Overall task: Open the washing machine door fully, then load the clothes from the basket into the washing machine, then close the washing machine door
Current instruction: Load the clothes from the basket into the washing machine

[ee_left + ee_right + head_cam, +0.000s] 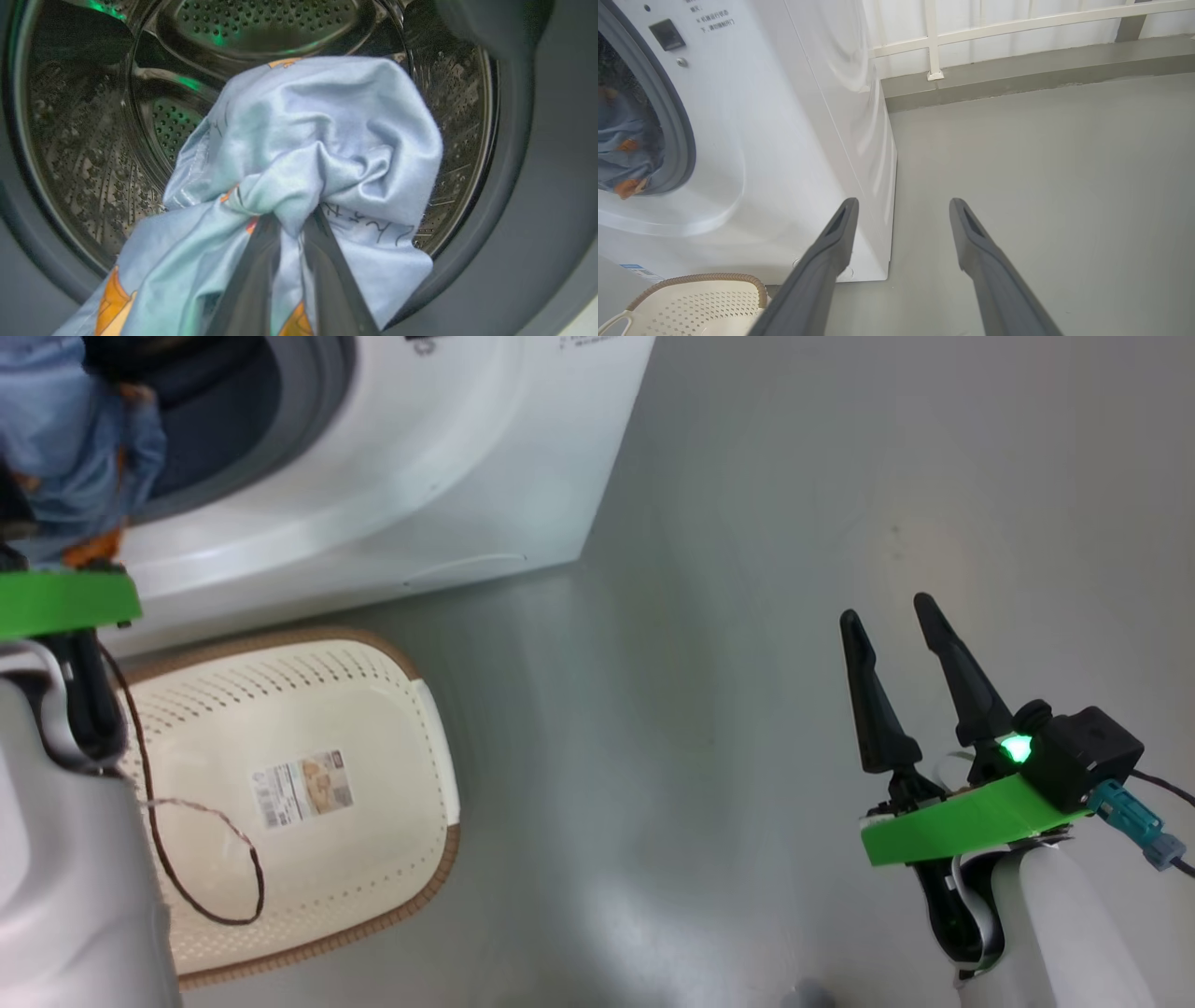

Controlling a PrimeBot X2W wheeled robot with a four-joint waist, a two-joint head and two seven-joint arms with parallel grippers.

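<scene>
At the mouth of the washing machine (420, 457), the left hand (296, 217) is shown with its two dark fingers (252, 280) drawn together on a gathered fold of the clothes (327, 140), a light blue fabric with orange prints. The bundle is held in front of the perforated steel drum (84, 154) and is framed by the grey rubber ring (537, 210) of the open mouth. Whether the fabric rests on the ring's lower lip cannot be told. In the head view the same fabric is seen at the upper left, against the dark opening and above the green band (61, 602) of the left wrist.

On the grey floor (747, 663) just in front of the machine, the cream perforated basket (280, 677) is set, with its brown woven-look rim (280, 637) near the machine's lower front. A product sticker (305, 789) is displayed on its floor, and a thin dark cable (210, 859) from the left arm is seen looped across it.

To the right of the machine, well apart from the basket and the clothes, the right hand (887, 609) is held over bare floor with its fingers spread wide apart. A green light (1016, 749) is lit at its wrist. In the right wrist view, a white railing (934, 42) is seen beyond the machine's side, and a blue label (637, 270) is seen at its lower front.
</scene>
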